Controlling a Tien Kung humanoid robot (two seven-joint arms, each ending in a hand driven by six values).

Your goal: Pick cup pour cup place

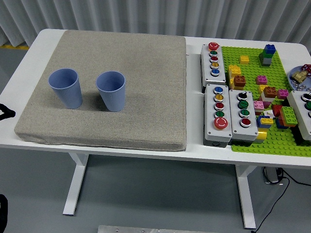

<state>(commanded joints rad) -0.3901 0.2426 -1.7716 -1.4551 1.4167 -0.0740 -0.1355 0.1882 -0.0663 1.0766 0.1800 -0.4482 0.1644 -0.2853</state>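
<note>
1. Two blue ribbed cups stand upright side by side on a grey pad (121, 126): the left cup (65, 87) near the pad's left edge, the right cup (112, 91) just beside it toward the middle. They are close but do not touch, and both mouths face up; whether anything is inside them cannot be made out.
2. The pad lies on the left and middle of the white table (194, 145), its front edge near the table's near edge.
3. At the picture's left edge, level with the pad's front corner, a small black tip of the left hand (6, 112) pokes into view. It is apart from both cups and touches nothing that can be seen.
4. So little of that hand shows that I cannot tell whether its fingers are spread or curled; the rest of the arm is cut off by the frame.
5. To the right of the pad sit grey button boxes (228, 116) with coloured buttons, and beside them a green baseplate (272, 141) carrying toy bricks.
6. At the far right edge, a plate (301, 77) and another box are partly cut off.
</note>
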